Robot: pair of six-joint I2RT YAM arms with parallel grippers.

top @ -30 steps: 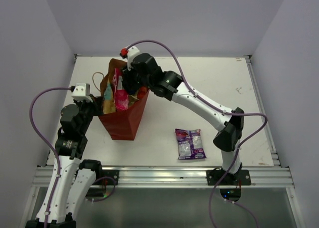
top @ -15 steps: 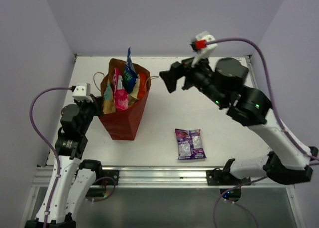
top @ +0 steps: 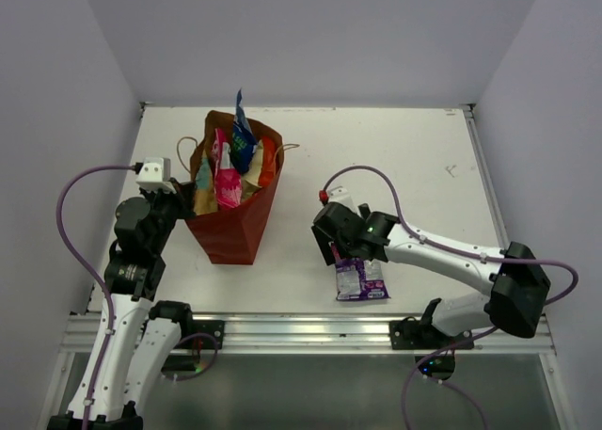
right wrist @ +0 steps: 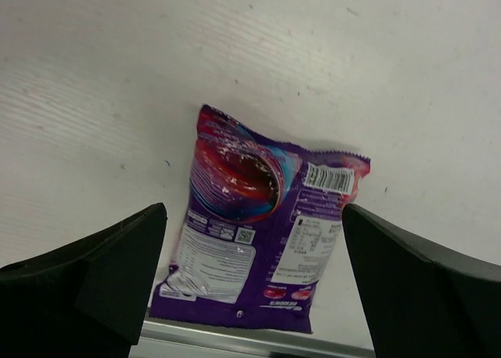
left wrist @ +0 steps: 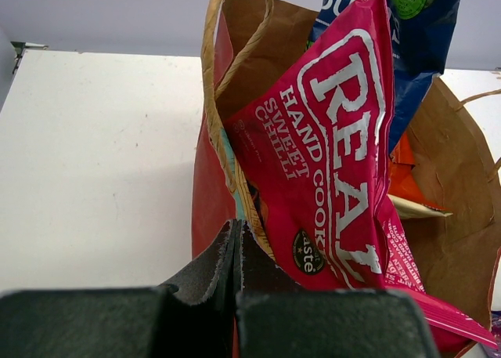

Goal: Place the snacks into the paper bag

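— White tabletop (top: 414, 148), pale lilac walls on three sides, a ribbed aluminium rail (top: 310, 328) along the near edge. What's on the far left?

— The left arm, with a purple cable (top: 66, 214) looping off it. Its left gripper (left wrist: 236, 244) is up against the left wall of the tall red paper bag (top: 235, 232).

— Holding it?

— Yes. In the left wrist view the black fingers (left wrist: 203, 272) are pressed together with the bag's rim pinched between them, just below a tan cord loop handle (left wrist: 213, 68).

— And the bag itself?

— Upright, mouth open, brown kraft lining showing. It's crowded. A pink-magenta foil packet (left wrist: 337, 154) leans against the left wall, a blue-and-white foil packet (top: 243, 138) sticks up highest behind it, and an orange-red foil packet (top: 268, 162) sits toward the right wall. The first two poke above the rim, and all three hide whatever lies deeper.

— Right of the bag?

— The right gripper (top: 343, 251), low over a purple-and-silver foil packet (right wrist: 262, 248). That one lies flat on the table near the rail, well apart from the bag.

— Gripped?

— No. The right wrist view shows its two fingers (right wrist: 94, 280) spread wide, one on each side of the packet, clamping nothing. Whether the tips touch the table I can't tell.

— And further right?

— The right arm's white forearm stretches away toward its base at the rail.
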